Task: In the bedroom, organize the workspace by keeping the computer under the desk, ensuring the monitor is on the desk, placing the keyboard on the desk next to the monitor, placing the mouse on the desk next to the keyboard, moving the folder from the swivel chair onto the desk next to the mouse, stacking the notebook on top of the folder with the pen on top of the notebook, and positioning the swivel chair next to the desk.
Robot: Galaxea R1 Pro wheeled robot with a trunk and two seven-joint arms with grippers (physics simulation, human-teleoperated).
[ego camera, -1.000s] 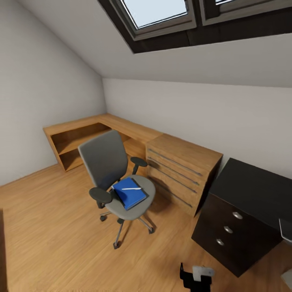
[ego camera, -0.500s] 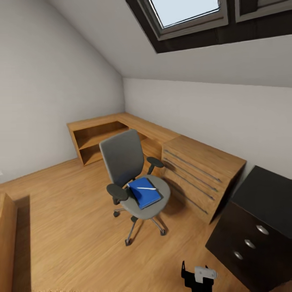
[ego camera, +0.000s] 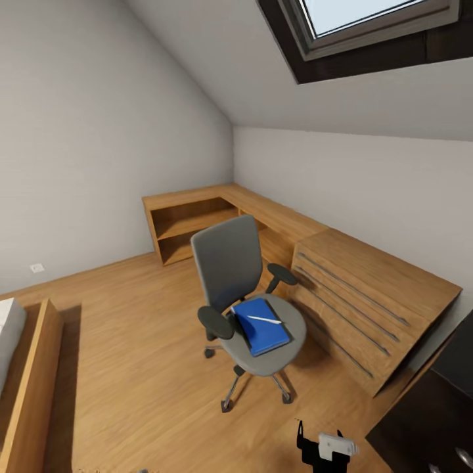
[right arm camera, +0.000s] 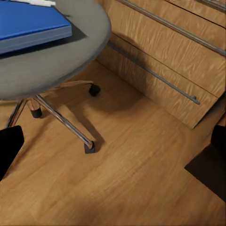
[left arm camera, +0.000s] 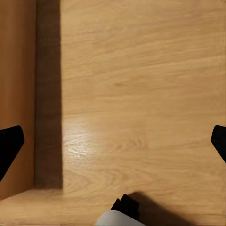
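Blue folder [ego camera: 263, 325] with a white pen [ego camera: 264, 319] on top sits on the grey swivel chair [ego camera: 246, 299] by the wooden corner desk [ego camera: 276, 217].
Camera's swung left since before; both grippers [left arm camera: 113, 141] [right arm camera: 113, 146] look spread wide, holding nothing.

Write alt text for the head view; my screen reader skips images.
A grey swivel chair on a wooden floor carries a blue folder with a white pen on top. Behind it, a wooden desk wraps the corner beside a wooden drawer unit, under a skylight.
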